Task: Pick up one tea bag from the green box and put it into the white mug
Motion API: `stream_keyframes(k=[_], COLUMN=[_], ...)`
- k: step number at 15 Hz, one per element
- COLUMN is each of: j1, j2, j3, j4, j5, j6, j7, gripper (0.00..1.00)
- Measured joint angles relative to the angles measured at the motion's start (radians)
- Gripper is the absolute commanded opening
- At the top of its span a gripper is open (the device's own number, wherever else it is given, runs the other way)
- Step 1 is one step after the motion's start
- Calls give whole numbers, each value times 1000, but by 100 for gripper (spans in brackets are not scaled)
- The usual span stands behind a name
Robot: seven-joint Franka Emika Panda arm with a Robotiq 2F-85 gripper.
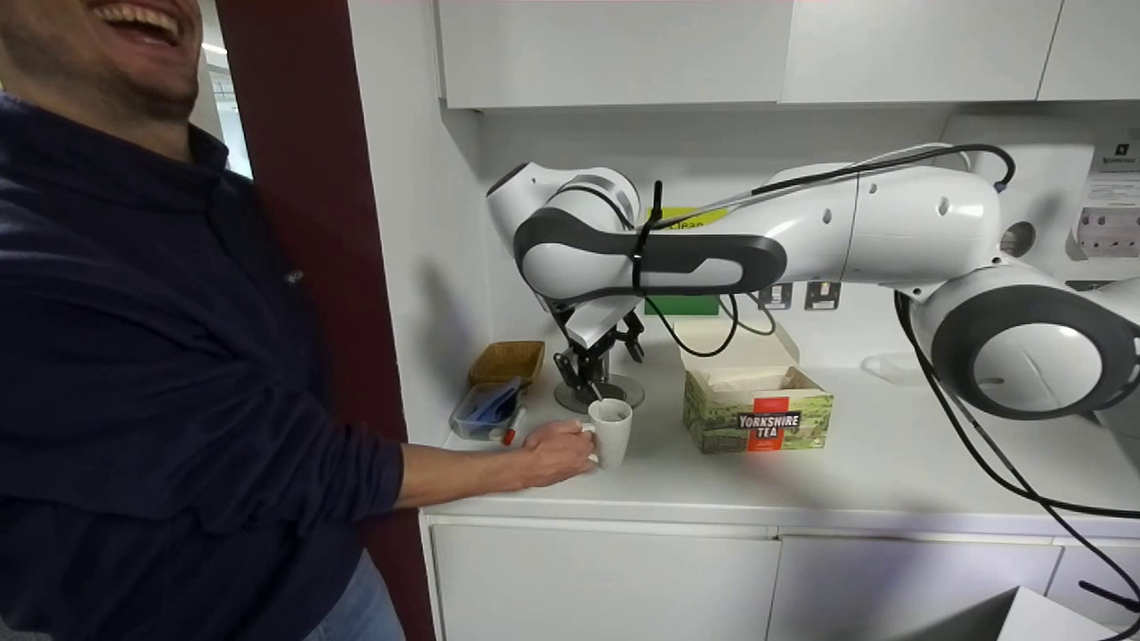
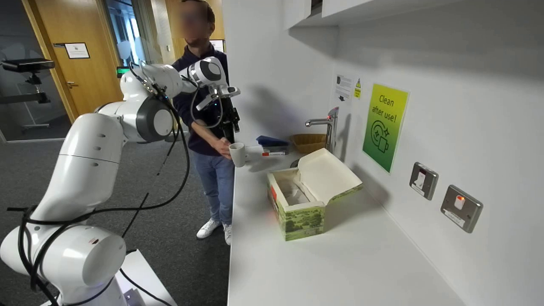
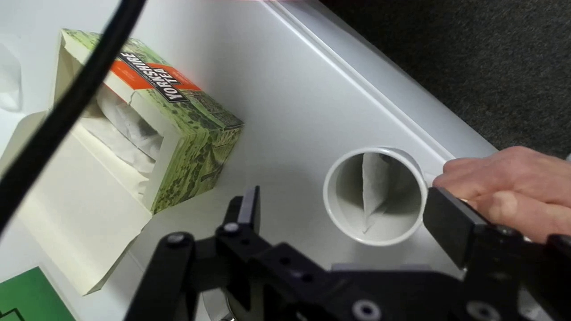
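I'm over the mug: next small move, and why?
I'd probably ease the gripper straight up, jaws wide: the wrist view shows the tea bag inside the white mug, seemingly clear of the parted fingers, so release looks done. A person's hand is at the mug, apparently near one finger, so lifting seems safer than moving sideways.

"How does your arm (image 2: 89, 148) stand?"

"It rises from the shoulder (image 2: 63, 253), bends at the elbow (image 2: 140, 121), and I stretch the forearm (image 1: 802, 231) out almost level."

"And the wrist (image 1: 565, 245)?"

"Bent over, so that my gripper (image 3: 343, 189) points down."

"What of the fingers (image 3: 453, 227)?"

"Mine are spread: the two stand well apart."
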Motion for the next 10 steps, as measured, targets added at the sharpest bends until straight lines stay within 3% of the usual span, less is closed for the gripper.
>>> stream_keyframes(k=[10], j1=[-66], j2=[-14], j3=[-27], j4=[3], j5=[1], j6=[0], j7=[0], gripper=[100])
